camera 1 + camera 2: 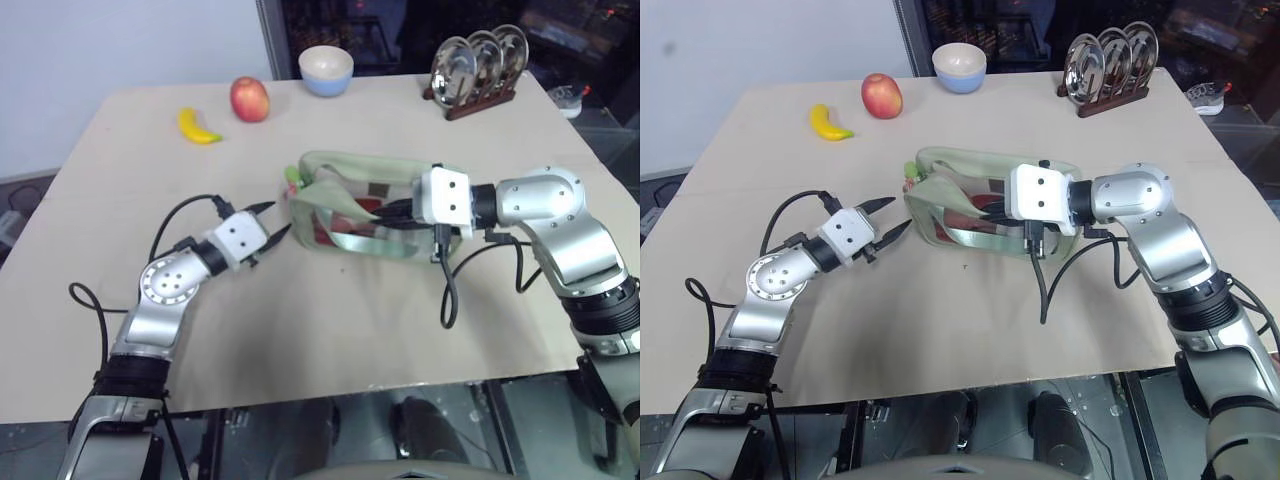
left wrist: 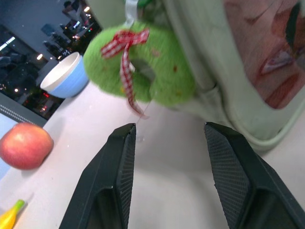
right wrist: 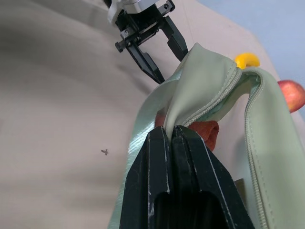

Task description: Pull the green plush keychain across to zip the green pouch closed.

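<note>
At far left on the worktop (image 1: 120, 250) I see a banana (image 1: 198, 127) and, just beside it, an apple (image 1: 249, 99); a bowl (image 1: 326, 70) stands behind them near the far edge. My left gripper (image 1: 272, 222) lies low over the worktop, its fingers (image 2: 119, 167) spread to a moderate gap and holding nothing. They point at the green plush keychain (image 2: 143, 69), which hangs just ahead of them at the left end of the green pouch (image 1: 345, 175); a red checked ribbon is tied on the charm. From the left wrist view I judge the fingertips near the charm but apart from it. The pouch sits mid-worktop, its zipper mouth gaping, reddish contents visible through the clear panel. My right gripper (image 3: 170, 136) reaches in from the right, fingers pressed together and pinching a fold of the pouch's fabric beside the zipper track. At far right, near the back edge, a rack of metal plates (image 1: 478, 62) stands well apart from the pouch.
</note>
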`<action>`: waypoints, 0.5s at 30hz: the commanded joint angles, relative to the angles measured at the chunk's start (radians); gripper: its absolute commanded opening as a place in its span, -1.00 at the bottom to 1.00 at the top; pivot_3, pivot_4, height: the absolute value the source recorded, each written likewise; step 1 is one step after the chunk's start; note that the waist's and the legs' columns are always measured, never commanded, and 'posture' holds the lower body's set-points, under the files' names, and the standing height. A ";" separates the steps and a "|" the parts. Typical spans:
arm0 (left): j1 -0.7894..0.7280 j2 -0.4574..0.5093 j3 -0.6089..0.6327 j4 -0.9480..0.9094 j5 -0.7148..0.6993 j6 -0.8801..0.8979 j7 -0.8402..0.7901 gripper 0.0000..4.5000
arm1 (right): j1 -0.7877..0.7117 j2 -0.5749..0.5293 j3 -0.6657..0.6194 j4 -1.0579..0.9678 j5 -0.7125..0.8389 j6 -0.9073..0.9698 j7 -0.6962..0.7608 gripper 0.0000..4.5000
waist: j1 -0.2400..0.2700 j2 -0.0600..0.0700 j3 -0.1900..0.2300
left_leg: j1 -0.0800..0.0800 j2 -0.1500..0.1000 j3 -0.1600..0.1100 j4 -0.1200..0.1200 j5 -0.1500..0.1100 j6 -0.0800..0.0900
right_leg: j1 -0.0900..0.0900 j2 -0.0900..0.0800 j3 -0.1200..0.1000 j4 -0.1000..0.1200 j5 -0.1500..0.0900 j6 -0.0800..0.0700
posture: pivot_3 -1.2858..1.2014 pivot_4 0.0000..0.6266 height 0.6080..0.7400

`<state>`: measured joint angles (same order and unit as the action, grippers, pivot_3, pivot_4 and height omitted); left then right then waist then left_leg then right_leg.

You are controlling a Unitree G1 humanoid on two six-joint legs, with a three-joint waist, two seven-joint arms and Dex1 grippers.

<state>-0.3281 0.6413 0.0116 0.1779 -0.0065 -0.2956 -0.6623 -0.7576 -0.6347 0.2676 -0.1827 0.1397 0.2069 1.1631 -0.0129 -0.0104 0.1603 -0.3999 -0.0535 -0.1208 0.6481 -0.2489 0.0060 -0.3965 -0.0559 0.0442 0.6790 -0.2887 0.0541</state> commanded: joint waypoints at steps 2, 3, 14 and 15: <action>-0.006 0.014 0.031 -0.007 -0.040 -0.041 -0.023 0.02 | -0.001 -0.033 -0.013 0.027 -0.014 -0.075 0.029 -1.00 | 0.000 0.000 0.000 | 0.000 0.000 0.000 0.000 0.000 0.000 | 0.000 0.000 0.000 0.000 0.000 0.000 | 0.03 -0.52 1.00; -0.006 0.009 0.027 -0.008 -0.040 -0.044 -0.022 0.02 | -0.003 -0.036 -0.014 0.031 -0.013 -0.082 0.032 -1.00 | 0.000 0.000 0.000 | 0.000 0.000 0.000 0.000 0.000 0.000 | 0.000 0.000 0.000 0.000 0.000 0.000 | 0.03 -0.52 1.00; -0.032 -0.026 -0.006 0.033 0.012 -0.110 0.011 0.02 | -0.005 -0.050 -0.024 0.037 -0.003 -0.127 0.052 -1.00 | 0.000 0.000 0.000 | 0.000 0.000 0.000 0.000 0.000 0.000 | 0.000 0.000 0.000 0.000 0.000 0.000 | 0.03 -0.52 1.00; -0.039 -0.029 -0.012 0.043 0.029 -0.121 0.022 0.02 | -0.003 -0.051 -0.025 0.035 -0.002 -0.129 0.053 -1.00 | 0.001 0.000 0.000 | 0.000 0.000 0.000 0.000 0.000 0.000 | 0.000 0.000 0.000 0.000 0.000 0.000 | 0.03 -0.52 1.00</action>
<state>-0.3492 0.6166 -0.0016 0.2271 0.0093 -0.3813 -0.6601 -0.7575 -0.6673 0.2682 -0.1390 0.1357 0.0891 1.2106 -0.0120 -0.0105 0.1603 -0.4000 -0.0541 -0.1210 0.6484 -0.2487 0.0056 -0.3963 -0.0558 0.0439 0.6793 -0.2887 0.0541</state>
